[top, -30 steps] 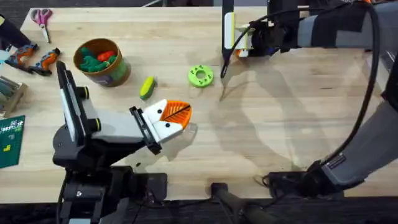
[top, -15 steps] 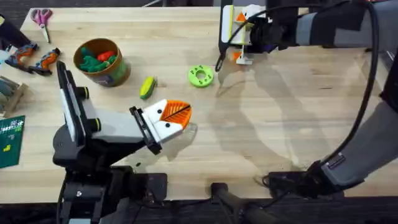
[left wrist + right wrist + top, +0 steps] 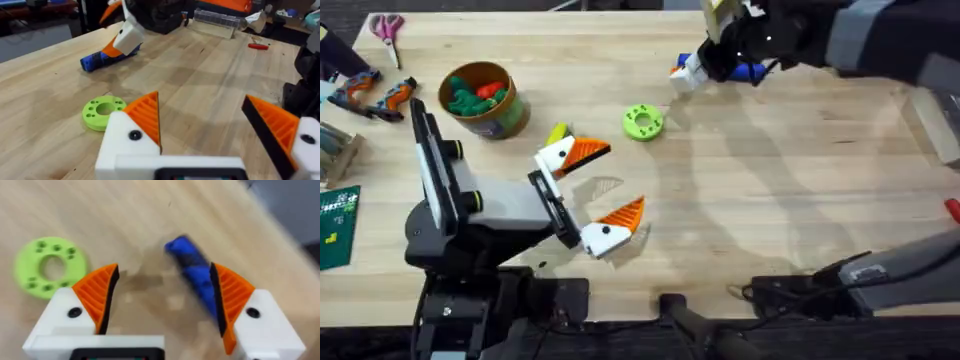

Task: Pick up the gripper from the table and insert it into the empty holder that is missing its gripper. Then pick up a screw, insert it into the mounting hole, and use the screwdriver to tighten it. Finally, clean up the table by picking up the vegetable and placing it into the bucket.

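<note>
Blue is what catches the eye at the far side of the table — the screwdriver point(image 3: 735, 71) lies flat on the wood there, and the right gripper point(image 3: 162, 302) has its jaws spread wide over it, holding nothing. From the right wrist the tool's barrel runs slantwise between the two orange pads, much closer to one pad than the other, so its long axis sits at an angle to the line the jaws would close along. I'd judge the wrist needs a small turn and a sideways shift before a squeeze would catch the barrel squarely across its width rather than skidding along it. That view is smeared, so whether the pad is already brushing the barrel I can't say.

The left gripper point(image 3: 588, 190) stands nearer the middle of the table, jaws also wide apart and empty, both fingers point(image 3: 145, 117) carrying their orange tips. Just beyond its far finger lies the yellow-green vegetable point(image 3: 556, 133), partly hidden, and past that, toward the far left, the bucket point(image 3: 483, 99) with green and orange toy pieces already inside. So the left arm is plainly the nearer one for the clean-up — the right arm is well apart from it, occupied with the screwdriver. The lime-green disc point(image 3: 642, 122) sits on the table between the two grippers, clear of both.
</note>
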Action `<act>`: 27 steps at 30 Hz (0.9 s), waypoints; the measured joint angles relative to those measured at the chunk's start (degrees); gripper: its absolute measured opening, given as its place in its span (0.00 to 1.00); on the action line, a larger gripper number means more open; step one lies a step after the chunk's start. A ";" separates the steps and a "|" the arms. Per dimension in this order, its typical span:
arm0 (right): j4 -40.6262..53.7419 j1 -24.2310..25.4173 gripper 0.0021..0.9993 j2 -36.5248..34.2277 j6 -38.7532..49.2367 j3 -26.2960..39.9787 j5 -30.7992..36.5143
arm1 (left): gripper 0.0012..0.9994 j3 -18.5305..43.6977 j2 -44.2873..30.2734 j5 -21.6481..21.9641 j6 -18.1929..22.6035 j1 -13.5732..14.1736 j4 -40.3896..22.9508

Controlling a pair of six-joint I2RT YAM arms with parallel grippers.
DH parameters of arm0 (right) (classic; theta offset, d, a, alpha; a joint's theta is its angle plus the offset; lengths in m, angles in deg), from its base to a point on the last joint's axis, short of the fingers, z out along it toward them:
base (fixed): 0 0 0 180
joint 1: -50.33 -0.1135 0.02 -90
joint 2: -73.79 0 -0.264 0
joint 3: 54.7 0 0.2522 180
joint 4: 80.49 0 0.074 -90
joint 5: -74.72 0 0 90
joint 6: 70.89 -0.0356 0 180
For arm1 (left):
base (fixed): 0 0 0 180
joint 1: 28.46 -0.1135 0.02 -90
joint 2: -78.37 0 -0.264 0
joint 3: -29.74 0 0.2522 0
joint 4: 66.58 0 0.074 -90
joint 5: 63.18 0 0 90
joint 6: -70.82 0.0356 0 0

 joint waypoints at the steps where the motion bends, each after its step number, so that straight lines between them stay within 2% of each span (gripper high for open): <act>1: 2.32 -0.11 0.99 0.85 -3.18 0.00 -0.02 | 0.98 0.00 0.02 0.00 0.00 0.00 -0.01; 7: 17.47 -0.13 0.99 6.45 -19.56 0.00 0.00 | 0.99 0.00 0.01 0.39 0.02 0.00 0.20; 10: 24.23 -0.14 0.99 9.51 -24.17 0.00 0.02 | 0.99 0.00 0.00 2.26 -0.37 0.00 0.86; 17: 33.90 0.28 0.99 16.36 -28.34 0.00 0.00 | 0.99 0.51 0.00 8.39 -6.98 0.00 0.32; 20: 36.99 1.33 0.99 20.12 -28.96 0.00 0.00 | 0.99 3.99 0.00 11.04 -8.02 0.00 -6.44; 22: 39.02 2.24 0.99 22.76 -29.22 0.04 0.00 | 0.99 7.95 0.00 13.29 -7.83 -0.01 -13.18; 27: 46.00 4.20 0.99 30.05 -30.63 0.93 0.00 | 0.99 18.95 -2.18 16.89 -5.56 0.00 -25.99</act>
